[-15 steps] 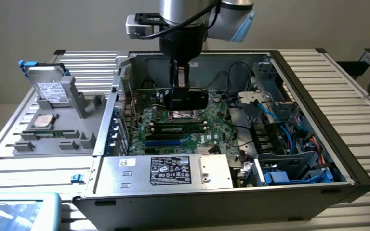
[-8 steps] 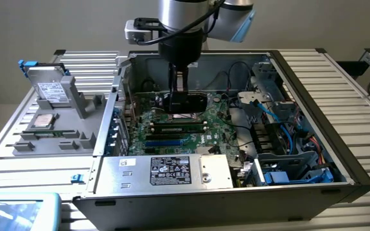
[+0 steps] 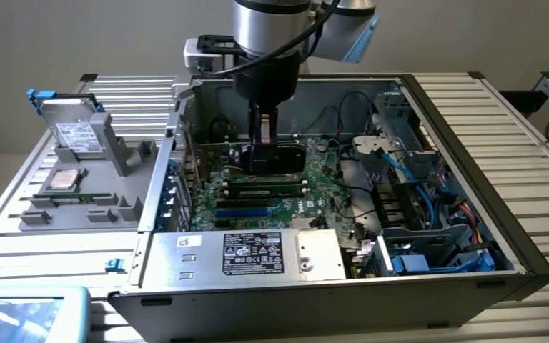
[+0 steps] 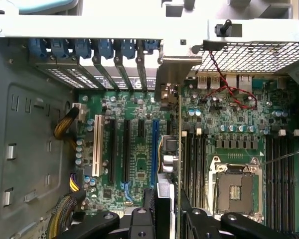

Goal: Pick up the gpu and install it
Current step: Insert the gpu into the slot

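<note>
Black gpu (image 4: 170,159), gripped in end effector (image 4: 170,220)

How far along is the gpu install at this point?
Done: the thin black gpu card with silver end bracket is picked up. In hand: the gripper grips it edge-on over the large green motherboard inside the open metal case. Left: seating it; the long blue slot looks empty.

The computer case (image 3: 351,307) filled the exterior view's centre and right, with the motherboard (image 3: 303,196) inside at centre and the power supply (image 3: 255,254) at lower centre. The gpu (image 4: 169,149), clamped in the gripper (image 3: 266,153), stood over the motherboard. A parts holder (image 3: 112,193) sat at left, beside the case.
</note>
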Robot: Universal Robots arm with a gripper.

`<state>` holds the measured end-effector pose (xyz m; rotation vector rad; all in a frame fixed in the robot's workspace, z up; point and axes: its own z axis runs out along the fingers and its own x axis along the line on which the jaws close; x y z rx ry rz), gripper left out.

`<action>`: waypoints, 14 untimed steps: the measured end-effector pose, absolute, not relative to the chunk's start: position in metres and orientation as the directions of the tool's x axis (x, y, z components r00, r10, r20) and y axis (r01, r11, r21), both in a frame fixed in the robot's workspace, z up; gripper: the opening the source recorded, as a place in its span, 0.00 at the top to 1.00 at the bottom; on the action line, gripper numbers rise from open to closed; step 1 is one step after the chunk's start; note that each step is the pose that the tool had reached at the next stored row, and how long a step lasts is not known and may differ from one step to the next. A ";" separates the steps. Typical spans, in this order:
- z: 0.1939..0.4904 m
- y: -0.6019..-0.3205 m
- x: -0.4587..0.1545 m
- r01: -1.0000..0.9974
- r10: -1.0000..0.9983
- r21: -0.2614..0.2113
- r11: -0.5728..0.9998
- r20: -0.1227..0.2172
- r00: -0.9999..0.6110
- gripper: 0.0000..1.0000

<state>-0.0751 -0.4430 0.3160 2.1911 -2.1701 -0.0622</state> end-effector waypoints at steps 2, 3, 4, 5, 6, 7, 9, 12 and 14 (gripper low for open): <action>0.313 -0.444 -0.076 -0.998 -1.000 0.069 -0.009 0.012 0.010 0.71; 0.312 -0.445 -0.076 -0.998 -1.000 0.069 -0.009 0.012 0.010 0.71; 0.311 -0.446 -0.077 -0.998 -1.000 0.069 -0.009 0.012 0.010 0.71; 0.310 -0.447 -0.077 -0.998 -1.000 0.069 -0.009 0.011 0.010 0.71; 0.308 -0.447 -0.077 -0.998 -1.000 0.069 -0.009 0.011 0.010 0.71; 0.307 -0.448 -0.077 -0.998 -1.000 0.069 -0.009 0.010 0.010 0.71; 0.304 -0.449 -0.077 -0.997 -1.000 0.070 -0.009 0.009 0.010 0.71; 0.299 -0.450 -0.078 -0.997 -1.000 0.072 -0.009 0.009 0.010 0.71; 0.295 -0.450 -0.078 -0.997 -1.000 0.073 -0.009 0.009 0.010 0.71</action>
